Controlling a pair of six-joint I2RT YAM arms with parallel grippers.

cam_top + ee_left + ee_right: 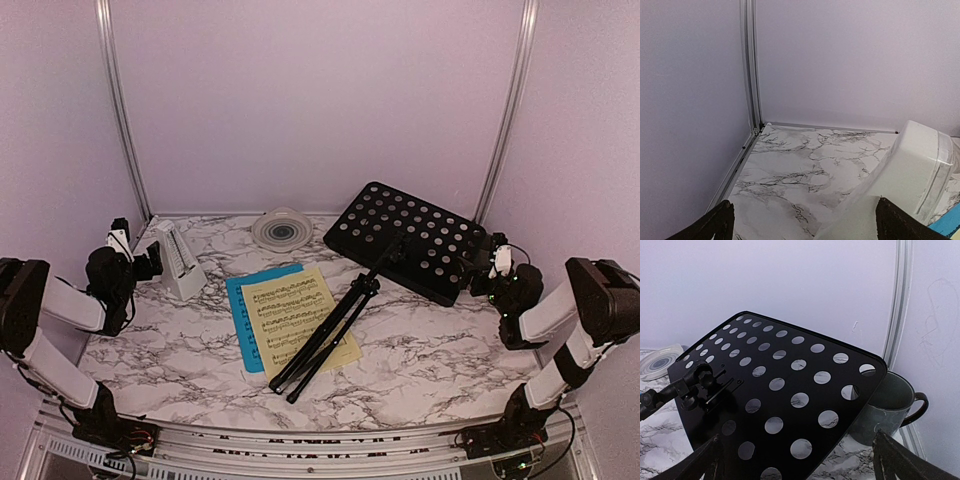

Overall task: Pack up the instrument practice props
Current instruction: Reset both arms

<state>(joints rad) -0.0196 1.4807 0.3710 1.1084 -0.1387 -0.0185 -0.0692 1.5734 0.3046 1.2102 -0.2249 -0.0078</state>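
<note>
**Mia:** Props lie all over the marble table. Why is the black music stand lying down flat?

**Ben:** I think its legs are folded together, so it can't stand up. Its holey tray rests at the back right, leaning on a gray mug. The legs lie across the yellow sheet music, and that sits on a blue folder.

**Mia:** What's the white pointy thing?

**Ben:** A metronome. It stands up at the back left. A round coaster-like disc lies at the back middle.

**Mia:** Is the left gripper holding anything?

**Ben:** No. Its fingers are spread wide, with the metronome just in front, more to the right finger's side. I can't tell if it touches.

**Mia:** And the right gripper?

**Ben:** Spread wide too, holding nothing. It points at the near edge of the tray, very close.

**Mia:** Where do the things get packed?

**Ben:** I see no box or bag. Everything is out on the table now.
</note>
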